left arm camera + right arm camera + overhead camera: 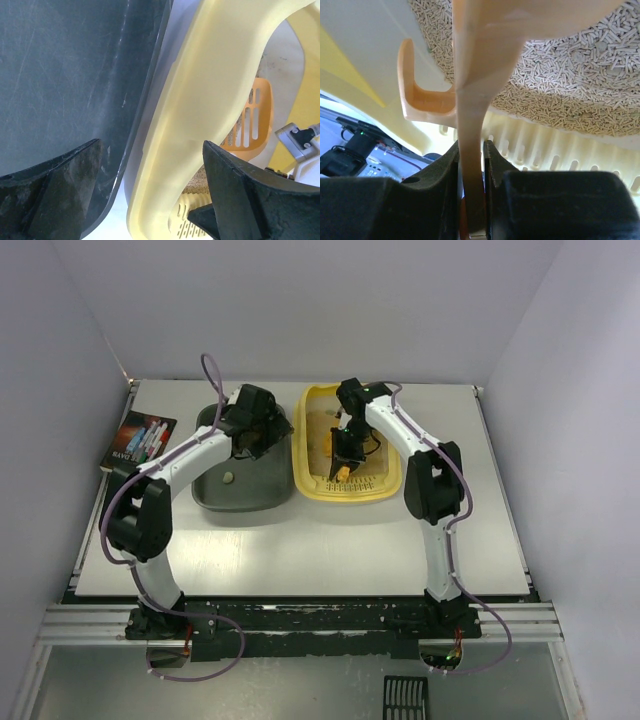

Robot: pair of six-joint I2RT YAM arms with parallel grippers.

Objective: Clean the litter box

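The yellow litter box (312, 472) lies at the table's middle, with beige litter (560, 75) and a slotted ledge (555, 150) at its near end. My right gripper (471, 165) is over the litter, shut on the handle of the orange slotted scoop (470, 100); it also shows in the top view (344, 458). The scoop's head shows in the left wrist view (252, 120). My left gripper (152, 180) is open and straddles the litter box's left rim (195, 100). One finger is over the grey tray, the other inside the box.
A dark grey-green tray (215, 495) lies against the litter box's left side, with one small pale lump (228, 477) in it. A colourful packet (138, 440) lies at the table's left edge. A black grate (405, 698) lies below the arm bases.
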